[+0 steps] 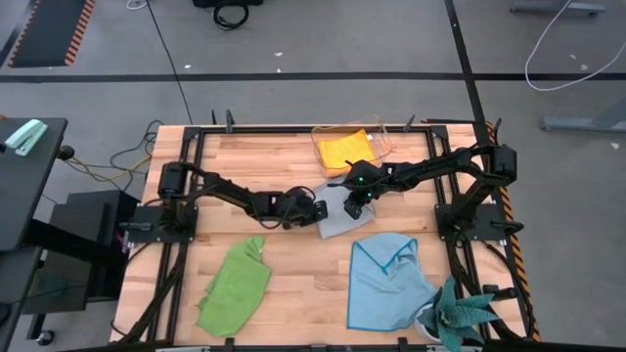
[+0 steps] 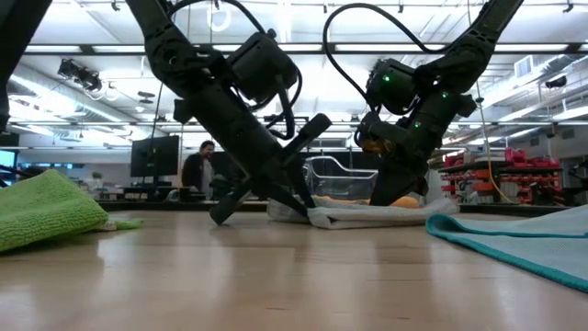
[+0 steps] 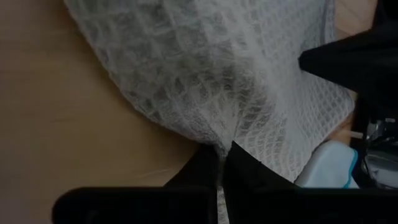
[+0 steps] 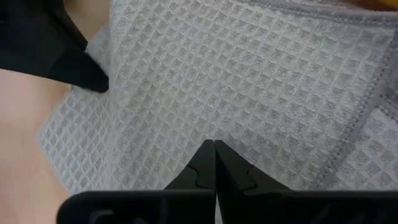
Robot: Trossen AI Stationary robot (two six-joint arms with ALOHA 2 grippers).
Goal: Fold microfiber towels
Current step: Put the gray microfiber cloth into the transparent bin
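Observation:
The grey towel (image 1: 337, 217) lies in several layers at the table's middle, and both grippers are shut on it. My left gripper (image 1: 318, 209) is at its left edge and my right gripper (image 1: 354, 208) over its right part. The orange-yellow towel (image 1: 344, 150) lies in a clear box (image 1: 377, 137) at the far edge. The lime green towel (image 1: 235, 286) lies crumpled at the near left. The light blue towel (image 1: 386, 279) lies at the near right with one corner folded over. My left gripper pinches the grey towel's left edge (image 3: 219, 138) between its two fingers, and the cloth puckers there. It slants down from the table's left (image 2: 296, 204). The towel lies on the table. My right gripper has its shut fingertips on the towel's top layer (image 4: 214, 134), coming from above and pointing down (image 2: 397, 195). How much cloth is between the tips does not show. A hemmed edge (image 4: 364, 102) runs beside them.
A teal spiky-leaved plant (image 1: 460, 318) stands at the near right corner beside the blue towel. Bare wood shows between the green and blue towels (image 1: 303, 284) and at the far left (image 1: 254, 156). A person shows in the room behind (image 2: 197, 168).

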